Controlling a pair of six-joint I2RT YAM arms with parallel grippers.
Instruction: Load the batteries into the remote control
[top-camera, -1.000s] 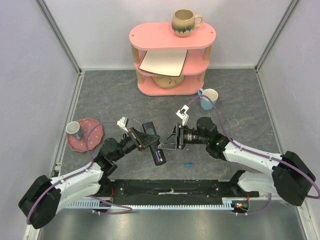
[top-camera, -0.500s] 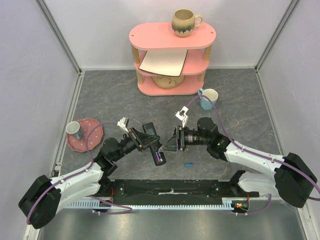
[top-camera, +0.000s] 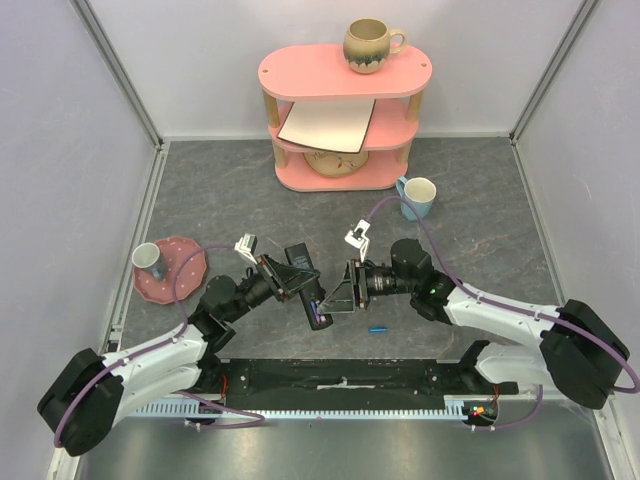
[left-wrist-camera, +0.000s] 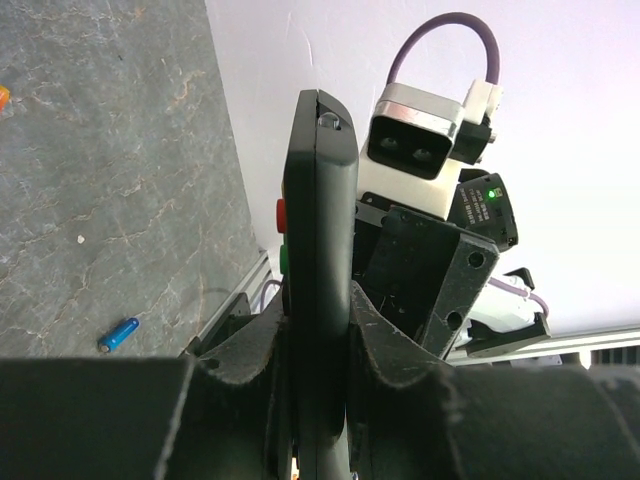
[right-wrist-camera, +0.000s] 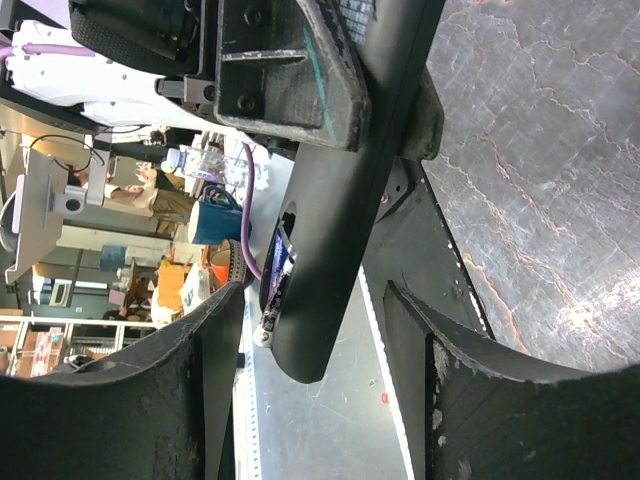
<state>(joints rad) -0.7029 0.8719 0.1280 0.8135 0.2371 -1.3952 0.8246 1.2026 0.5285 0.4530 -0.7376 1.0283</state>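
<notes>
My left gripper (top-camera: 292, 283) is shut on the black remote control (top-camera: 305, 285) and holds it tilted above the table. In the left wrist view the remote (left-wrist-camera: 320, 230) stands edge-on between the jaws, red and green buttons on its left side. A dark purple battery (top-camera: 317, 316) sits in the open compartment at the remote's lower end; it also shows in the right wrist view (right-wrist-camera: 278, 275). My right gripper (top-camera: 332, 297) is open, its fingers (right-wrist-camera: 205, 380) on either side of the remote's lower end (right-wrist-camera: 340, 250), not touching it.
A small bright blue cylinder (top-camera: 377, 328) lies on the table near the front rail; it also shows in the left wrist view (left-wrist-camera: 118, 334). A pink plate (top-camera: 180, 272) with a cup stands at the left. A pink shelf (top-camera: 345, 120) and a blue mug (top-camera: 417, 197) stand behind.
My right gripper has moved a little nearer, so its open fingers now straddle the remote's lower end. The left gripper and the remote have stayed put.
</notes>
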